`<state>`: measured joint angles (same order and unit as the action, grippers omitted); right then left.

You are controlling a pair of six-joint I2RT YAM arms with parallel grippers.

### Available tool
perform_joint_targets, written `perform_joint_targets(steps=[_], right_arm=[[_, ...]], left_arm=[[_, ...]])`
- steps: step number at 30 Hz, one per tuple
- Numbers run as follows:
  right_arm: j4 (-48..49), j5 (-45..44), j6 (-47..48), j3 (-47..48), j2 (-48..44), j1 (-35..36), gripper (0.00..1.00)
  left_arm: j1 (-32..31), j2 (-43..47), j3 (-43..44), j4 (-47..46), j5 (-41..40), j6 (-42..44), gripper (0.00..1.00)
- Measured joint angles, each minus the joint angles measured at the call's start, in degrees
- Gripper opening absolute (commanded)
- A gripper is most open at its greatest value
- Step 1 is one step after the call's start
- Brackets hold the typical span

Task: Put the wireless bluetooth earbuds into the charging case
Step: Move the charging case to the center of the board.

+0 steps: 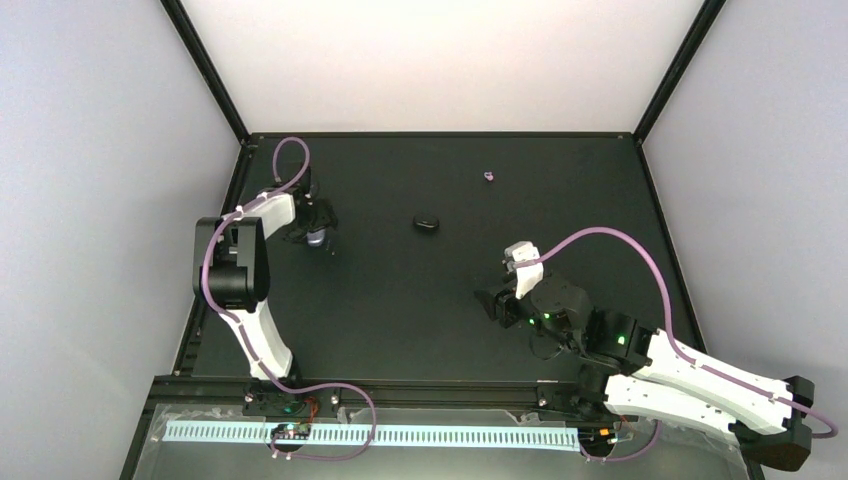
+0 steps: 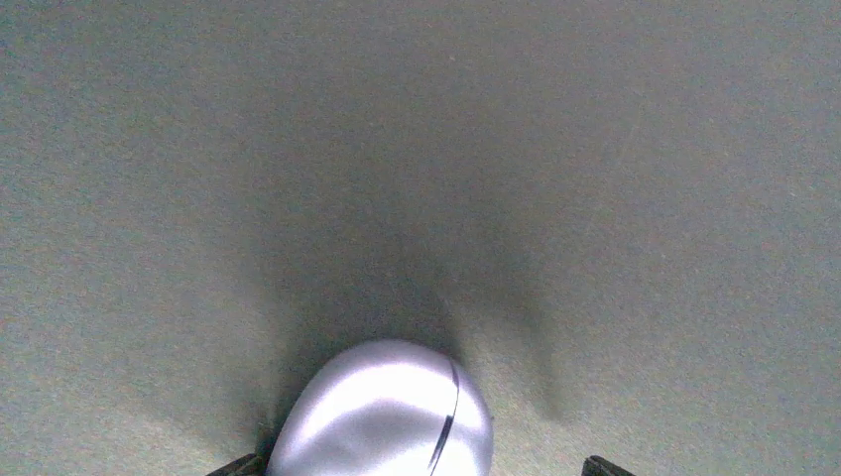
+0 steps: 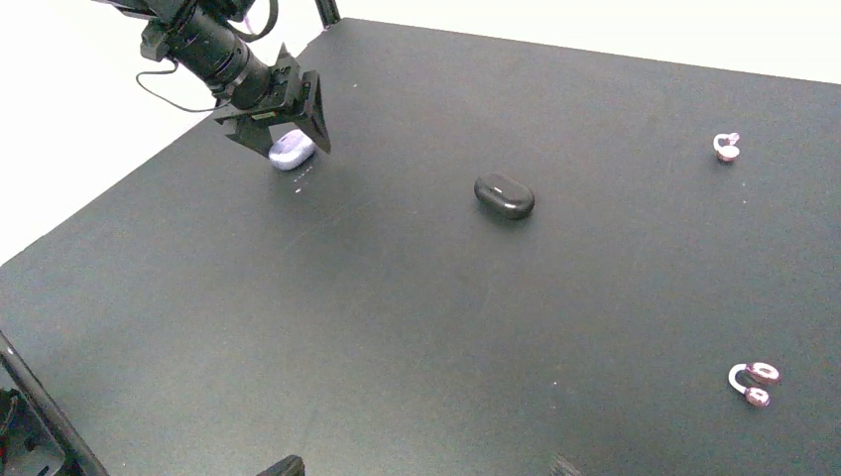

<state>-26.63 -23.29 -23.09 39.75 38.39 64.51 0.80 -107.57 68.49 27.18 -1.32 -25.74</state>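
I'm seeing the left gripper straddling the lavender charging case near the table's left edge, jaws spread and not pinching it. The right gripper is hanging spread, holding nothing. A black oval pod is lying between the case and the far earbud. The near earbud is lying well apart from both, so the 2 buds are both outside the case.

Up top, the back wall burns out white, while the matte black table swallows the light and shows hardly a shadow. Green lamps glow on the right arm. The left wrist view sits very close. It's grainy and soft, the table washed to grey-green, with a broad glare across the charging case and a blurred shadow fanning above it. The right wrist view is crisp and evenly lit, its top edge blown out.
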Motion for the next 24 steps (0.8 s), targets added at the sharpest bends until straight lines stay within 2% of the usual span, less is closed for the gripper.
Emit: perform_joint_targets(steps=[7, 16, 24], right_arm=[[0.02, 0.11, -0.24, 0.00, 0.28, 0.00, 0.64], [0.02, 0.31, -1.25, 0.00, 0.24, 0.00, 0.64], [-0.17, 0.26, -1.53, 0.00, -0.55, 0.00, 0.64]], left_arm=[[-1.49, 1.14, -1.68, -1.03, 0.28, -0.17, 0.79], [-1.64, 0.00, 0.31, 2.16, -4.87, -0.48, 0.71], [-1.79, -3.89, 5.57, 4.63, -6.23, -0.09, 0.57]])
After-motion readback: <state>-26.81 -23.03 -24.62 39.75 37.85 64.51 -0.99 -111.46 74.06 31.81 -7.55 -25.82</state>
